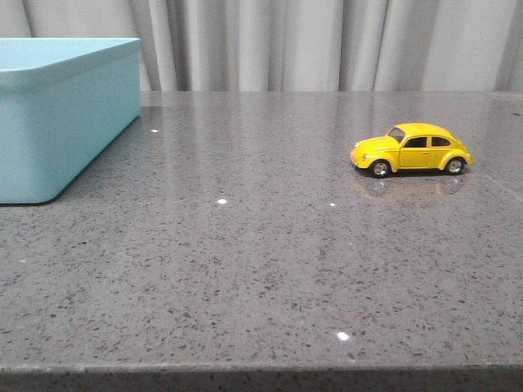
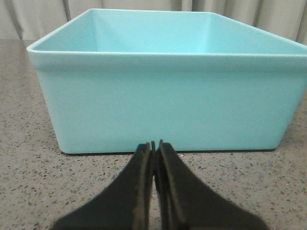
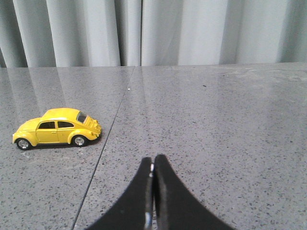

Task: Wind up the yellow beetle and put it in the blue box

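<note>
Two task things on the grey speckled table (image 1: 261, 269), neither touched by anything. Yellow beetle (image 1: 411, 149) stands upright on all four wheels, well apart from the blue box (image 1: 57, 122), off to the box's right side as the front camera sees it. Car is side-on to that camera, nose pointing toward the box, faint reflection on the glossy table top just under it. Blue box sits at the front view's left edge, partly cut off, open top up, resting flat on the table; only a strip of the inner wall visible from the front. Left wrist camera looks over the box rim: the part of the interior that shows is bare blue walls, floor can't be seen.

Left gripper (image 2: 156, 143) hangs just beside the box's near wall, low over the table, fingers (image 2: 139, 172) pressed together with only a hairline seam between them, nothing pinched. Right gripper (image 3: 153, 160) likewise squeezed closed, tips meeting, holding nothing; it is near the beetle but apart from it, car off to one side of the fingertips, tail end toward the gripper line. A seam in the table runs past the beetle's rear in the right wrist view. Neither arm appears in the front view. Pale grey curtain (image 1: 327, 45) behind the table, beyond the box.
</note>
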### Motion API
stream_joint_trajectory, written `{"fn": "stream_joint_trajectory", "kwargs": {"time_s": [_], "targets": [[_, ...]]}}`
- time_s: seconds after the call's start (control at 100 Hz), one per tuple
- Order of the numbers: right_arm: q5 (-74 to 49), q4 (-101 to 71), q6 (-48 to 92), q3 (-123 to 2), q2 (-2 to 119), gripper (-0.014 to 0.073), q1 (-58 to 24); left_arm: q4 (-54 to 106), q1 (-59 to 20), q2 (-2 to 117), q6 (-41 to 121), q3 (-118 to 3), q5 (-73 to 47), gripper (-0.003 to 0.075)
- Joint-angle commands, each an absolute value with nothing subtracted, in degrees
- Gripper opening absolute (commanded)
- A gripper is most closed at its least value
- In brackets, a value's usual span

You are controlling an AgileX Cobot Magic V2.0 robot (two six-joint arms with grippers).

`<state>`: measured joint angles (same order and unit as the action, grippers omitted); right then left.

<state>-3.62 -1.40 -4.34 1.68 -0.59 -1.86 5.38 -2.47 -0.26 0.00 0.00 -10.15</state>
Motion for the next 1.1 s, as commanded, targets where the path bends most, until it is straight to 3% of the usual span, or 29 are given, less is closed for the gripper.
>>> {"fn": "stream_joint_trajectory", "kwargs": {"time_s": [0.0,0.65,1.09], "targets": [[0.6,-1.0,-4.1,0.7,-1.9,-0.0058,-1.6,5.9,-2.8,-2.1,0.0,1.3,-5.5,-0.0019],[1.1,-0.9,-3.9,0.7,-1.9,-0.0058,-1.6,5.9,-2.8,-2.1,0.0,1.3,-5.1,-0.0019],[5.4,-0.9,-4.0,0.6,-1.9,-0.0058,-1.6,5.9,-2.8,-2.1,0.0,1.1,6.0,-0.0019]]}}
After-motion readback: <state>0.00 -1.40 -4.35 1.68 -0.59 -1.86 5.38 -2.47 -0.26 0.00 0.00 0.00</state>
